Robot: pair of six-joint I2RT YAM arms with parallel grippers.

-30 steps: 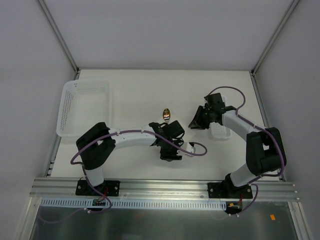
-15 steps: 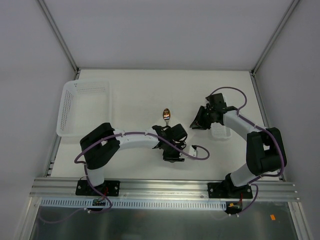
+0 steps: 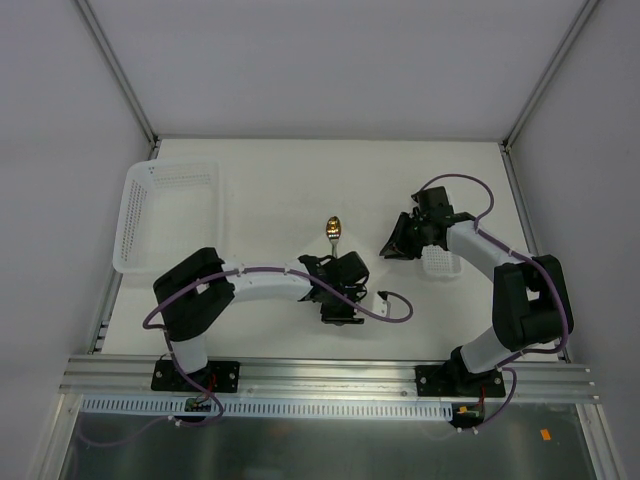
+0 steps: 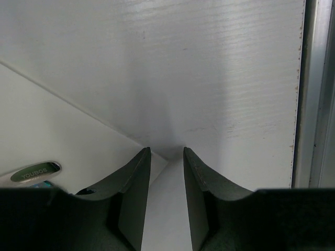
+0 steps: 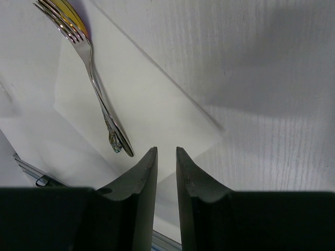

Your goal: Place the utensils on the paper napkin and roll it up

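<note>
- Top view: the spoon [image 3: 333,228] lies on the white desk [image 3: 260,170] near its middle, gold bowl toward the far side.
- The left jaws sit just on the near side of the spoon. The right jaws are lowered a little to its right.
- A large white basket [image 3: 128,215] stands at the left edge of the desk, and a small white basket [image 3: 440,263] sits just beside the right arm's wrist.
- Left wrist view: the napkin [image 4: 52,130] covers the lower left of the desk, and one corner reaches in between the left jaws.
- The left jaws stand close together with a slim gap. I cannot tell whether they are pinching the corner or only resting over it.
- A small oval green label [image 4: 35,171] shows at the lower left, on the napkin.
- Right wrist view: the fork [image 5: 97,89] lies flat on the napkin, tines toward the upper left and handle end near the right jaws. The spoon's gold bowl peeks out beside the tines.
- The right jaws are nearly together over the napkin's edge, beside a corner. White paper shows in the narrow gap, but it lies below the jaws and is not grasped.
</note>
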